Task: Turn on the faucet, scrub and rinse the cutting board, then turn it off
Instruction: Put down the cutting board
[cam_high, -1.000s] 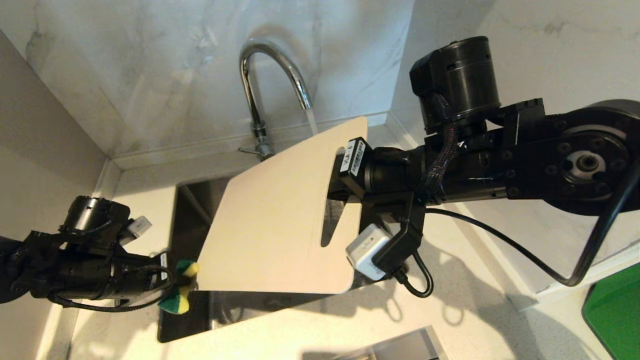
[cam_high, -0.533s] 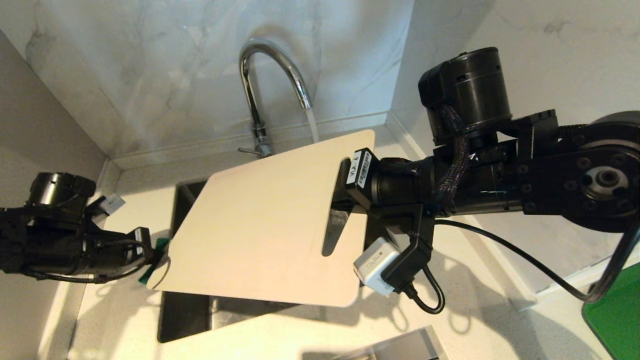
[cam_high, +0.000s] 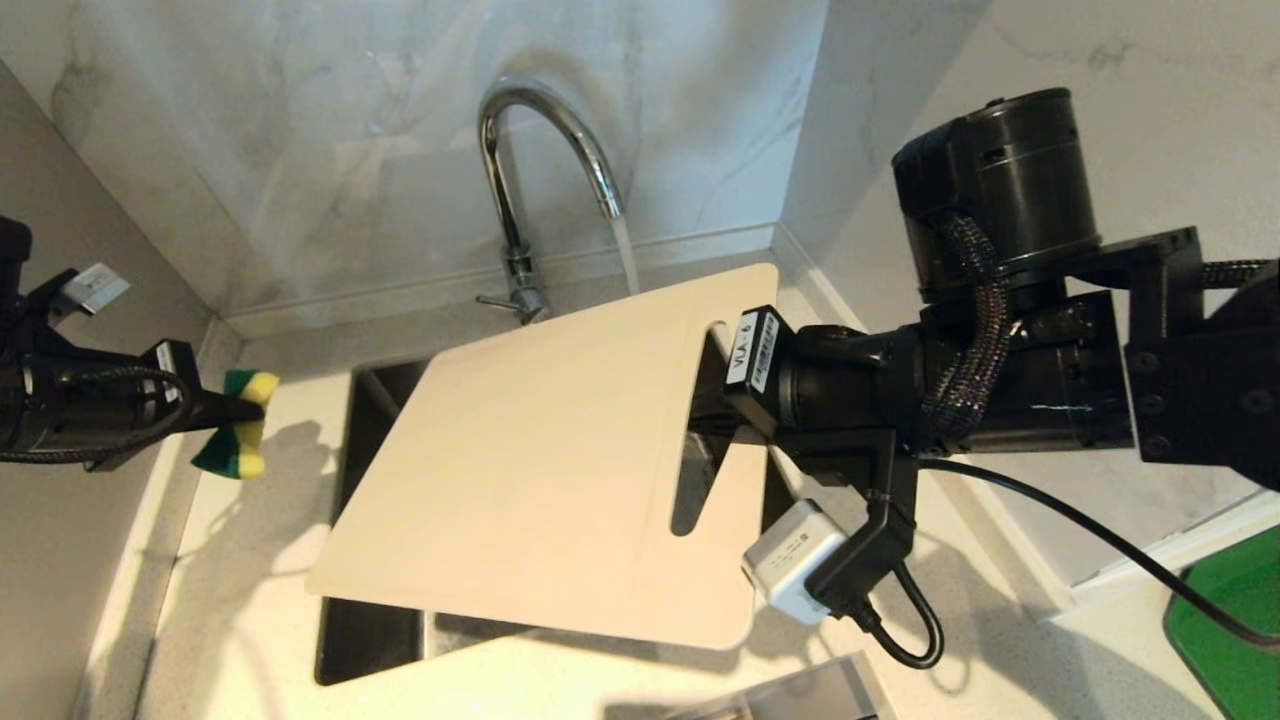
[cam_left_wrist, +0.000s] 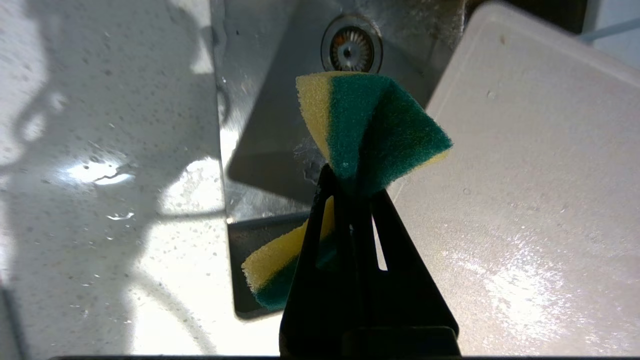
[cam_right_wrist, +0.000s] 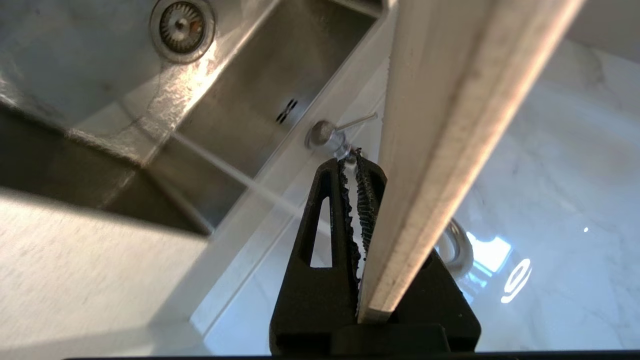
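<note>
over the sink (cam_high: 385, 640) the right pincer (cam_high: 705, 405) grips the cutting board (cam_high: 540, 470) under running water; the left pincer (cam_high: 215, 408), clamping the sponge (cam_high: 235, 437), has drawn away from the board.

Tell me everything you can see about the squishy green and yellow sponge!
The sponge is small, with a yellow foam side and a dark green scrubby side. The left pincer is shut on its middle, so both ends fan out like a bow. In the head view it hangs in the air over the counter, left of the sink, apart from the cutting board. Only the pincer touches it.
</note>
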